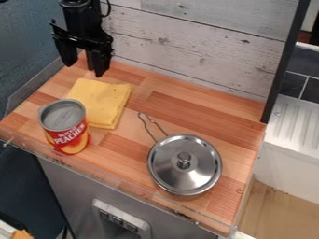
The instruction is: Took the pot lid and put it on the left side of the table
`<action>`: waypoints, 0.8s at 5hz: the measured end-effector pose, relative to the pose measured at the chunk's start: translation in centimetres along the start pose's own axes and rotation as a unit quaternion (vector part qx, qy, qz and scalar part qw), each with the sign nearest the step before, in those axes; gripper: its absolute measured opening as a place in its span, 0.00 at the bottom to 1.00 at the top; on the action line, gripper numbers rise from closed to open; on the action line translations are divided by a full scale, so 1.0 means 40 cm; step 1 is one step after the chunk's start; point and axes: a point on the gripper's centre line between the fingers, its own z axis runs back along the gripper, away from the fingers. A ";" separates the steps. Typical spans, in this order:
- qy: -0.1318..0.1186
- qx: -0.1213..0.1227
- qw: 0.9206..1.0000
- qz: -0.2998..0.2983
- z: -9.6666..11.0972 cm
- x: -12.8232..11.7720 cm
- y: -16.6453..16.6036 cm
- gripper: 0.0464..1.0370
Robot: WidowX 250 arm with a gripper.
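The black two-finger gripper (85, 69) hangs over the far left corner of the counter, its fingers spread well apart with nothing between them.

The task's thing, a round, shiny steel pot lid with a knob on top (202, 159), sits on a small stainless-steel pot (181, 192), well apart from the gripper, diagonally toward the camera and to its right in the view. The pot's looped wire handle (148, 127) points back toward the gripper.

Nearest the gripper, just below it in the view, a folded yellow cloth (103, 100) lies flat. Beyond the cloth, closer to the camera, a red and yellow peach can with a grey metal top (65, 128) stands upright near the front edge.

The surface under them all is a wood-patterned counter in warm orange-brown strips (187, 114). Behind and to the right of the gripper rises a wall of whitewashed, weathered planks (199, 44), ending at a black upright post (287, 60). Farther right are dark tiles with pale joints (296, 84) and a white ribbed drainboard (296, 123).
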 end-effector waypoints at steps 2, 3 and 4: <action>0.018 -0.031 0.997 -0.066 -0.023 -0.059 -0.133 0.96; 0.007 -0.045 0.989 -0.144 -0.005 -0.099 -0.265 0.96; -0.005 -0.051 0.977 -0.206 0.013 -0.145 -0.368 0.96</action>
